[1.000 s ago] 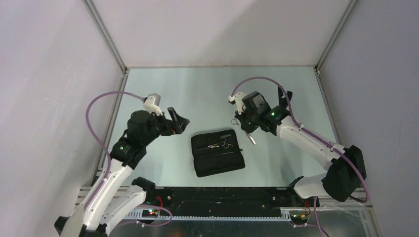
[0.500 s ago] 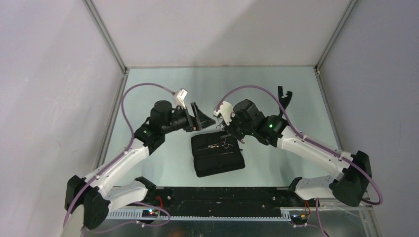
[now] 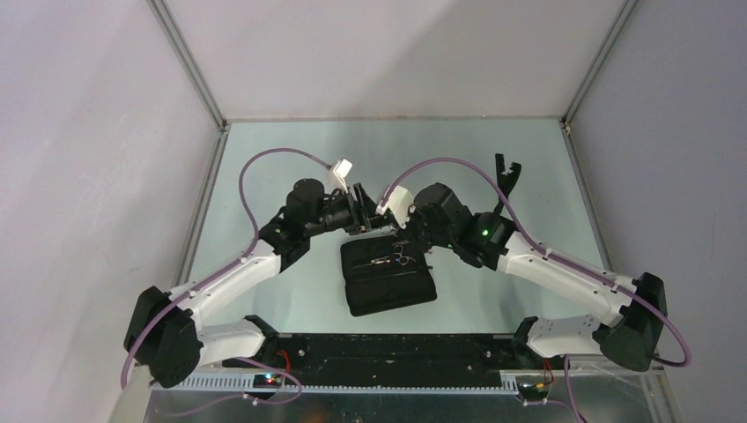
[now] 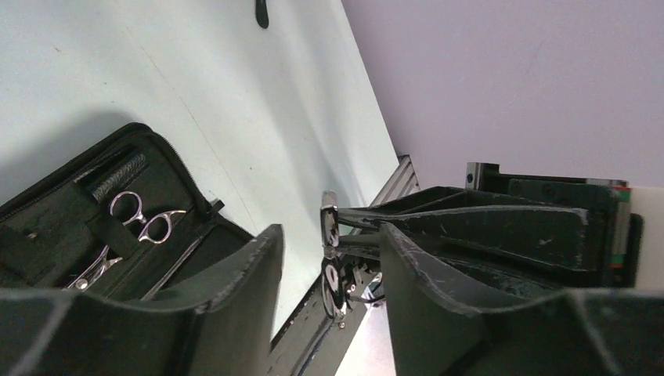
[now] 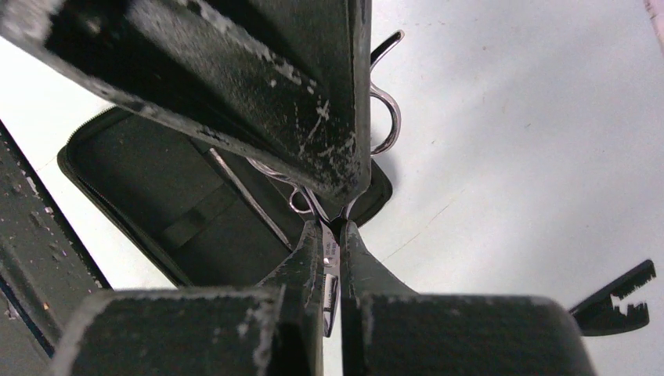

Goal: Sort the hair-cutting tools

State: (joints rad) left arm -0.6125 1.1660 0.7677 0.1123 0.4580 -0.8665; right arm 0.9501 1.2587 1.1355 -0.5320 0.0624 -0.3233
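My right gripper (image 5: pixel 333 227) is shut on the blade of one pair of silver scissors (image 5: pixel 385 110), ring handles pointing away, above the far edge of the open black zip case (image 3: pixel 392 291). My left gripper (image 4: pixel 329 235) is open, its jaws on either side of these same scissors (image 4: pixel 332 262) without touching them. In the top view the left gripper (image 3: pixel 366 217) and right gripper (image 3: pixel 398 231) meet tip to tip. The second pair of silver scissors (image 3: pixel 394 258) lies inside the case, and also shows in the left wrist view (image 4: pixel 137 223). The black comb-like tool (image 3: pixel 505 172) lies on the table at the back right.
The case (image 5: pixel 156 188) lies open in the middle of the pale green table (image 3: pixel 291 159). Metal frame rails and grey walls border the table on the left, right and back. The black base bar (image 3: pixel 388 348) runs along the near edge.
Both arms have swung inward. The right gripper carried its scissors left to the case's far edge. The left gripper moved right until its open jaws straddle those scissors.
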